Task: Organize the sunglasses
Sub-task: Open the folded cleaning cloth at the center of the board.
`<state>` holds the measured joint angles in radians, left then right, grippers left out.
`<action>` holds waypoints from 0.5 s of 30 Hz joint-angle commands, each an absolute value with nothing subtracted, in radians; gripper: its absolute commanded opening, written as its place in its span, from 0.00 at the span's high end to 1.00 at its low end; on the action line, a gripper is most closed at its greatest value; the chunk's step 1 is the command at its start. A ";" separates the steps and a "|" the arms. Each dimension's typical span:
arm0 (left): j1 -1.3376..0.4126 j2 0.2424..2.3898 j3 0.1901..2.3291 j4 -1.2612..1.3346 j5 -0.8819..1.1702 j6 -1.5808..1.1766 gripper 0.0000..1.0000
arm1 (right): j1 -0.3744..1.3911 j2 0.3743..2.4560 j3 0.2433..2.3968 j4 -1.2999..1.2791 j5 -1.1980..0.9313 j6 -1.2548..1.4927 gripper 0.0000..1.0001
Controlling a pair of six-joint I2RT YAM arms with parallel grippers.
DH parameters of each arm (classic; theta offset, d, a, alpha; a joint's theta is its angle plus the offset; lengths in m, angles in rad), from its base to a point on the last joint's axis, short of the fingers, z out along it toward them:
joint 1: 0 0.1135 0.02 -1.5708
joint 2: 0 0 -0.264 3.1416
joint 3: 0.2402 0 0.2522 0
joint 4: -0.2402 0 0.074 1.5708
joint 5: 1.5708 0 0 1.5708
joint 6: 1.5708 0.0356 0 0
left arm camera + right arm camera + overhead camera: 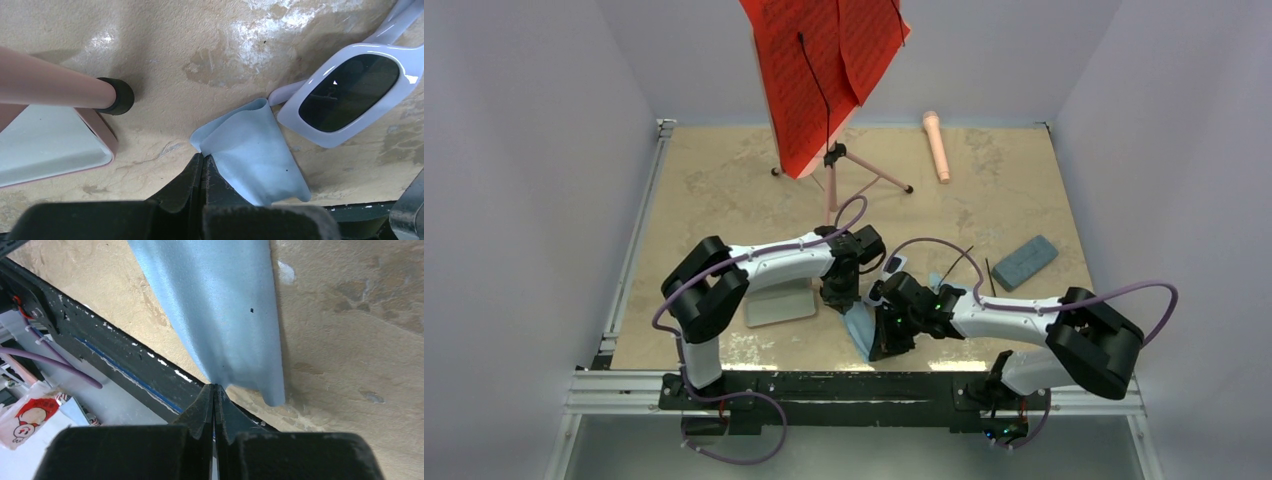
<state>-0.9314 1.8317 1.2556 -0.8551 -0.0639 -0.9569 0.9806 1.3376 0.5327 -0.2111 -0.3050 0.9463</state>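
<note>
Left wrist view shows the left jaws closed tight, and they pinch one corner of a light blue cloth [252, 155], which spreads forward and to the right of the tips over the table [200, 45]. The white sunglasses [350, 95] lie on the table ahead of these jaws and to their right, just beside the far edge of the cloth, with the dark lens facing up; one white arm of the frame comes close to the cloth. To the left of the jaws lies an open pink-rimmed case [55, 145] with a pale inside, and above it a pink stand leg [50, 85] ends in a black rubber foot [117, 96]. In the right wrist view the right jaws are also fully closed, and they grip the other end of the same cloth, which rises ahead of the tips. In the top external view the cloth hangs between the two pairs of jaws, near the front edge of the table. The black sunglasses [957, 262] are mostly hidden beyond the right arm [1014, 315]; only thin dark arms show there, behind the right jaws. A grey-blue case [1026, 260] lies farther to the right of them.
</note>
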 commanded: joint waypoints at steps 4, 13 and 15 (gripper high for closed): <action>-0.927 1.856 1.292 -0.869 -0.076 -0.941 1.00 | 0.990 1.352 0.547 -0.172 -0.270 0.986 1.00; -0.928 1.844 1.305 -0.896 -0.089 -0.932 0.80 | 1.007 1.334 0.543 -0.138 -0.292 0.997 0.78; -0.928 1.825 1.302 -0.891 -0.067 -0.914 0.66 | 1.009 1.303 0.538 -0.149 -0.284 1.006 0.70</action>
